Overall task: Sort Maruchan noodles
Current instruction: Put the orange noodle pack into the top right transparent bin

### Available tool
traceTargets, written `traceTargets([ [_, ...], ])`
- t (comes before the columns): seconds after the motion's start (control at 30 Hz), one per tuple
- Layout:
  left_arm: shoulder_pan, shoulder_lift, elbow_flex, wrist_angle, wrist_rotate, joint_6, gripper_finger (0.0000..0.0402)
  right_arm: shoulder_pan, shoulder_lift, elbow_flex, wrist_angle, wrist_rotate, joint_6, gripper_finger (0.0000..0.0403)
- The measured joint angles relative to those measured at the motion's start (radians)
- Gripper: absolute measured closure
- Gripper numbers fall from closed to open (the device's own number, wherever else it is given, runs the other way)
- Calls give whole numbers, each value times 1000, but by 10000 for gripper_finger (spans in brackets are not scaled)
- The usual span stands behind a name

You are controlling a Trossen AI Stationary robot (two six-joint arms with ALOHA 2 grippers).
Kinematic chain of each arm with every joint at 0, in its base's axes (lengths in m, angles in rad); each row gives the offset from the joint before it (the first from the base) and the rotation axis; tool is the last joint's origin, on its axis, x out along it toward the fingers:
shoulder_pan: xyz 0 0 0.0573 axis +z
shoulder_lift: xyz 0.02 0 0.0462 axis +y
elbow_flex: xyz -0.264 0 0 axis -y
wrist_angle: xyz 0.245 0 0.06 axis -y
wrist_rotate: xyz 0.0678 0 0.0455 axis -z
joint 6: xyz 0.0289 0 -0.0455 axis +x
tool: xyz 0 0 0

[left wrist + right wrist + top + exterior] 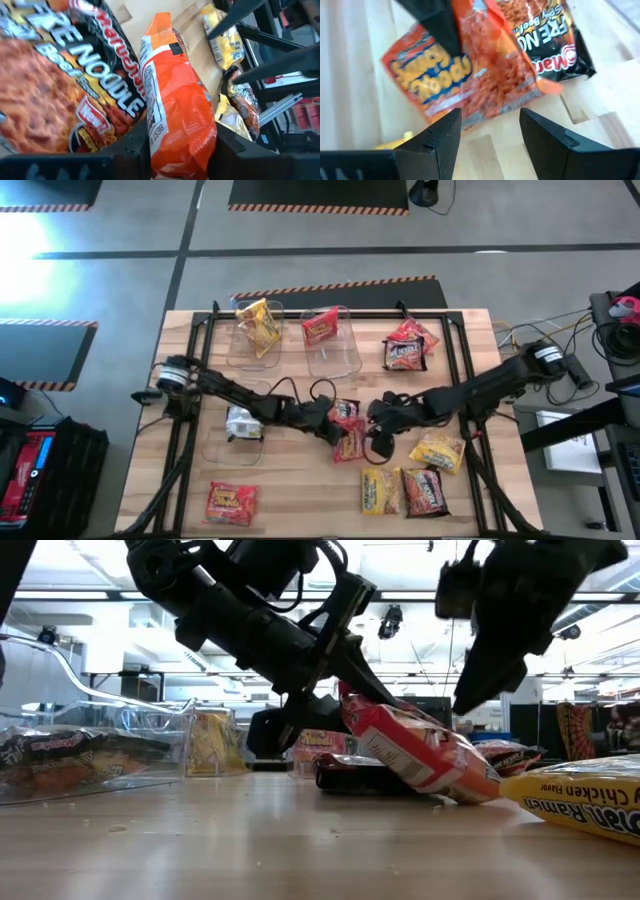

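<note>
The left gripper (338,427) has its two dark fingers closing around a crinkly red-orange plastic noodle packet (175,100) at mid-table; the low view shows that packet tilted, one end raised and the other touching the wooden table (300,500). Its long axis runs straight ahead between the fingers. A dark brown-red packet (65,85) lies touching it. The right gripper (383,423), jaws spread and empty, hovers just beside the orange packet, opposite the left. From that packet, three clear plastic bins (335,340) sit toward the far edge and left, with open room between.
</note>
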Motion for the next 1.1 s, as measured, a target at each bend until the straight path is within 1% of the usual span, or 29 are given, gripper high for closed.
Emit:
traceTargets([
  [0.13, 24, -31, -2, -9, 0, 56, 292, 14, -60, 0, -14, -12, 8, 211],
  [0.23, 46, -63, -2, -8, -1, 111, 293, 30, -76, 1, -12, -23, 11, 211],
  [0.3, 63, -84, -2, -6, -2, 151, 293, 41, -76, 1, -12, -33, 10, 211],
  [0.43, 106, -125, -2, -13, -2, 232, 293, 62, -58, 3, -12, -91, 10, 211],
  [0.67, 229, -225, 7, -28, -12, 408, 293, 84, -18, 3, -14, -103, 16, 211],
  [0.8, 304, -283, 41, -54, -12, 582, 293, 85, -8, 3, -12, -103, 21, 211],
  [0.87, 343, -299, 72, -113, -12, 665, 293, 85, -7, 3, -18, -102, 21, 211],
  [0.93, 384, -306, 117, -213, -12, 743, 293, 85, -4, 3, -14, -100, 21, 211],
  [1.1, 486, -282, 297, -562, -17, 944, 293, 85, 5, 5, -16, -96, 21, 211],
])
